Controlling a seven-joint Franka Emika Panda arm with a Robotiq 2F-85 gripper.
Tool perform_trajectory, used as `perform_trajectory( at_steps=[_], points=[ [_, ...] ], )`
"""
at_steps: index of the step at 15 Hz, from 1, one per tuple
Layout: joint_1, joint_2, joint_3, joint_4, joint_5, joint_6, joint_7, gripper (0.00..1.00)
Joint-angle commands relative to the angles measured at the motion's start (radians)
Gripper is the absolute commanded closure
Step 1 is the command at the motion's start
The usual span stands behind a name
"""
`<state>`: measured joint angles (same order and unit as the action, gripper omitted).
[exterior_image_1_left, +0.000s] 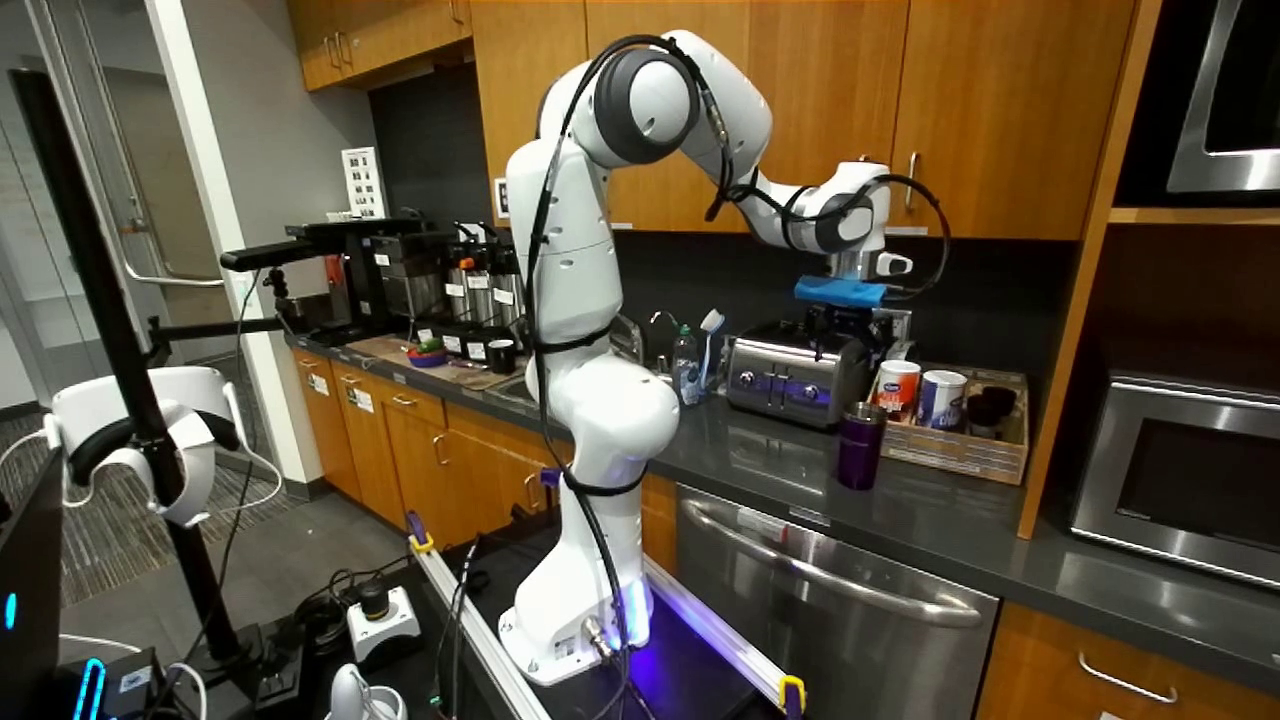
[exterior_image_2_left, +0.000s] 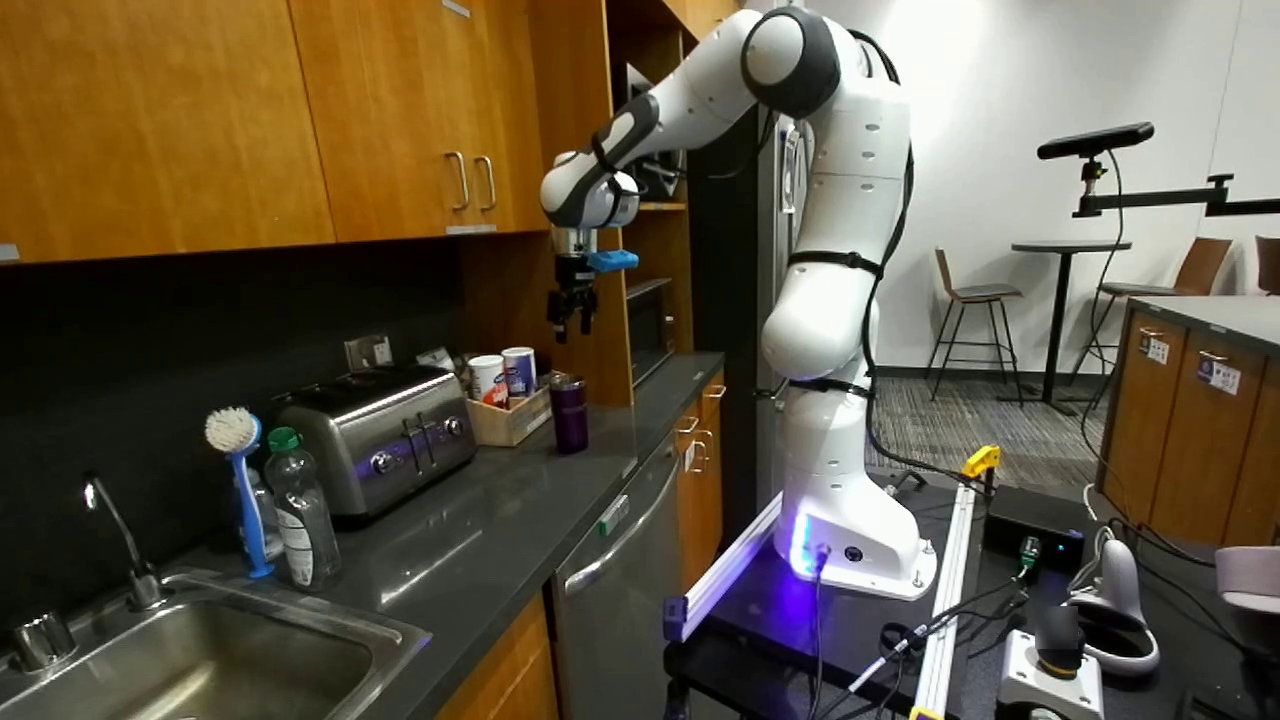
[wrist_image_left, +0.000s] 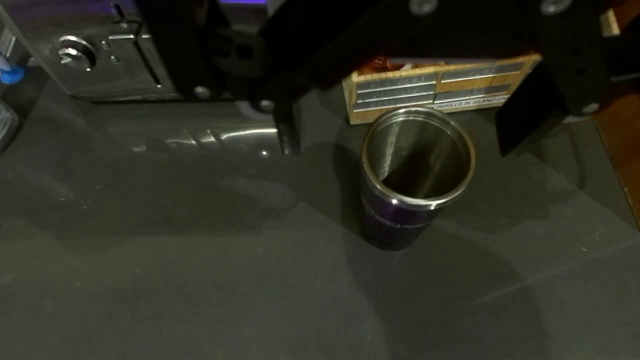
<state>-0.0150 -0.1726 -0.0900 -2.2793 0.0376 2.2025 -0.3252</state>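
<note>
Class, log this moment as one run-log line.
gripper: open, empty, above counter | purple tumbler: upright, lidless, on counter | toaster, wooden crate: nearby

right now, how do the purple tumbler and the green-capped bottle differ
Look: the purple tumbler is dark with a silvery rim, while the green-capped bottle is see-through with a label. Top: the tumbler's wide mouth is open, whereas the bottle narrows to a capped neck. Place: the tumbler stands near the wooden crate, the bottle beside the sink. Both stand upright on the dark counter.
</note>
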Motion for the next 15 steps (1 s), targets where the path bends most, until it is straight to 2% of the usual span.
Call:
perform_trajectory(
  at_steps=[1,3,6,8,10,15],
  points=[
    [0.009,-0.024,0.02,-0.041,-0.01,0.036,-0.011,0.0],
    [0.01,-0.033,0.038,-0.048,-0.05,0.051,0.015,0.0],
    [-0.004,0.002,0.075,0.025,-0.18,-0.083,0.189,0.0],
    [0.001,0.023,0.084,0.059,-0.213,-0.175,0.232,0.0],
    [0.005,0.037,0.083,0.069,-0.208,-0.209,0.221,0.0],
    [0.003,0.065,0.055,0.02,-0.161,-0.04,0.081,0.0]
  ],
)
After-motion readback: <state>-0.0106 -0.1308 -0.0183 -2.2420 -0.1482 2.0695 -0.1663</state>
